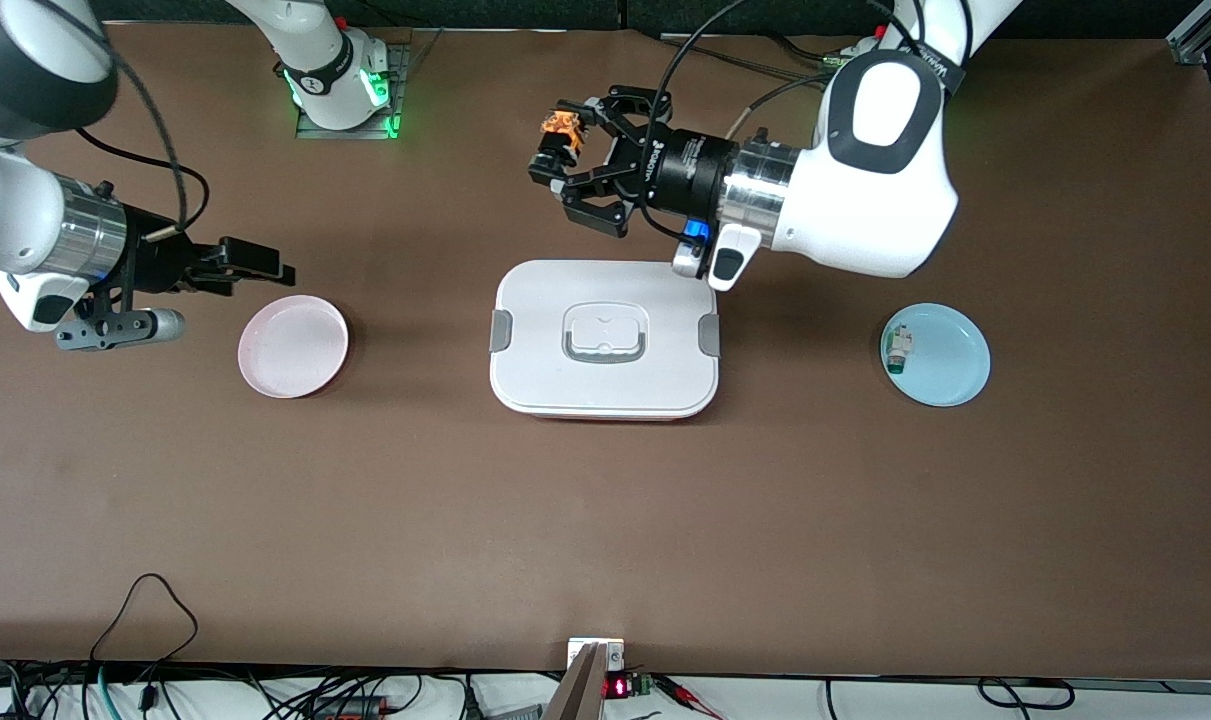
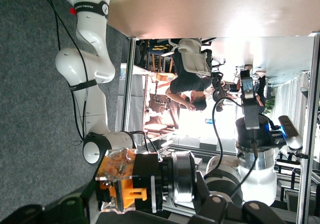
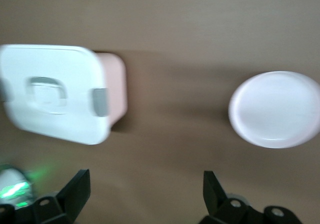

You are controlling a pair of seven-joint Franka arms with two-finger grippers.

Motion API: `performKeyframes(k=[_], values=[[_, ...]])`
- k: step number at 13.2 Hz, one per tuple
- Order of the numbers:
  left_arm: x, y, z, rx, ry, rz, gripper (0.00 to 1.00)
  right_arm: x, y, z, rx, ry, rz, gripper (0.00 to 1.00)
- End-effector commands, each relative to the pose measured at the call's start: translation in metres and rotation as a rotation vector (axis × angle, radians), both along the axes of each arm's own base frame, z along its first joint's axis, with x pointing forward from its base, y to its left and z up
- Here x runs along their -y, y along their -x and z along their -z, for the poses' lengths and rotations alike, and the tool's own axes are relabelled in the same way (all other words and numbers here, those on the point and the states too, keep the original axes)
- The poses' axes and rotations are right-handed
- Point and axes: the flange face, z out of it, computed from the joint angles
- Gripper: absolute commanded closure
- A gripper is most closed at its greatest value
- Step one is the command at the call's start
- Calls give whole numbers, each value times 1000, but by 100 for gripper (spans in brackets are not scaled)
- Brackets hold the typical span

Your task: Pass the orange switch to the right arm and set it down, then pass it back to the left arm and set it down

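The orange switch [image 1: 560,135], black with an orange cap, is held in the air by my left gripper [image 1: 573,165], which is shut on it. That gripper lies level over the brown table beside the box [image 1: 605,340] and points toward the right arm's end. In the left wrist view the switch [image 2: 125,181] sits between the black fingers. The white lidded box with grey latches and handle stands mid-table. My right gripper [image 1: 265,262] hangs open and empty over the table beside the pink plate. In the right wrist view its fingers spread wide around nothing [image 3: 145,196], with the box [image 3: 55,94] in sight.
A pink plate [image 1: 293,346] lies toward the right arm's end, also seen as the pale plate [image 3: 275,109]. A blue plate [image 1: 936,354] toward the left arm's end holds a small white switch with a green tip [image 1: 898,350]. Cables run along the table's near edge.
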Motion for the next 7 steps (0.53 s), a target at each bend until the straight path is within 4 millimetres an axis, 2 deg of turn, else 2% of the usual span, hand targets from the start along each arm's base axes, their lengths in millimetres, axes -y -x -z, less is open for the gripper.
performKeyframes(k=[1,3,5,7], values=[[2,-3,-8,-9,26,-11,96,-15,2,-6,-20,-163,27,0],[-3,-7,-9,-16,22,-23,96,-16,1,-5,-9,-325,11,0],[-7,-11,-11,-18,28,-30,96,-16,-2,10,-38,-583,69,0],[-9,-12,-15,-16,33,-31,96,-24,1,28,-51,-742,98,0]])
